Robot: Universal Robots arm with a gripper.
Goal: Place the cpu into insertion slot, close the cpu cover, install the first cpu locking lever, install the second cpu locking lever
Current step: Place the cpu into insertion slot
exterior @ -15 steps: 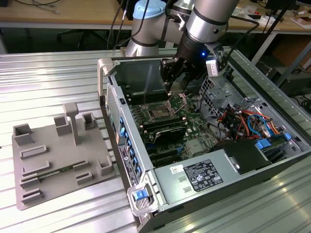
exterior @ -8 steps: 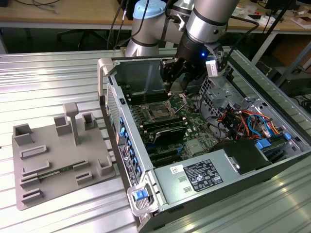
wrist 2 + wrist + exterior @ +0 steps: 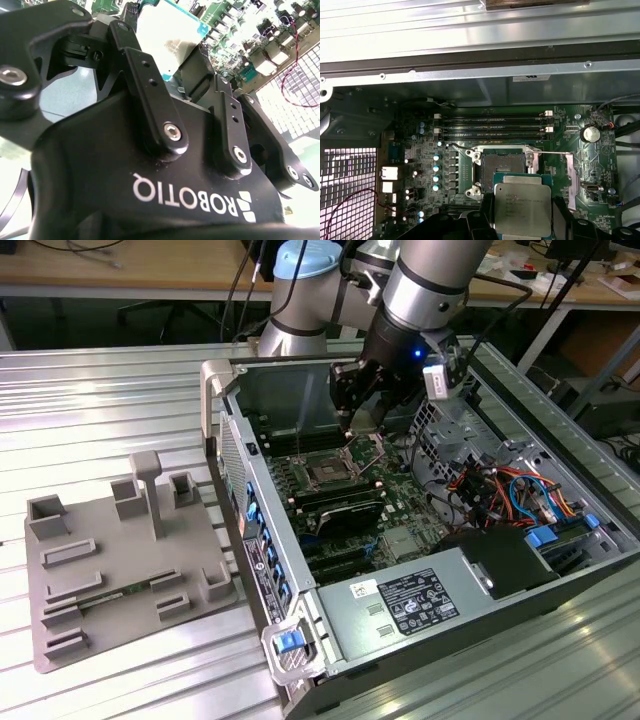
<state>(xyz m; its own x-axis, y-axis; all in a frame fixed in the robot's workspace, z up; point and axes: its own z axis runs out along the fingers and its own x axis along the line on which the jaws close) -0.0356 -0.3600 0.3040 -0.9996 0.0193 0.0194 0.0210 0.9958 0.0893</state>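
My gripper (image 3: 352, 410) hangs inside the open computer case, shut on the cpu (image 3: 522, 207), a flat square chip with a silvery-grey top. In the first wrist view the chip sits between two black fingers (image 3: 484, 220), just short of the insertion slot (image 3: 502, 165), a dark square recess with a silver rim on the green board. The slot (image 3: 328, 472) lies bare below the gripper. The cpu cover (image 3: 572, 180) stands swung open beside the slot, seen in the exterior view as a raised silver frame (image 3: 368, 448). In the second wrist view the cpu (image 3: 170, 35) shows bright between the fingers.
Long black memory slots (image 3: 495, 127) run beyond the socket. The case wall (image 3: 225, 410) rises at the exterior view's left, with a grey fixture plate (image 3: 120, 560) outside it. A power supply (image 3: 410, 605) and coloured cables (image 3: 500, 490) fill the case's near and right parts.
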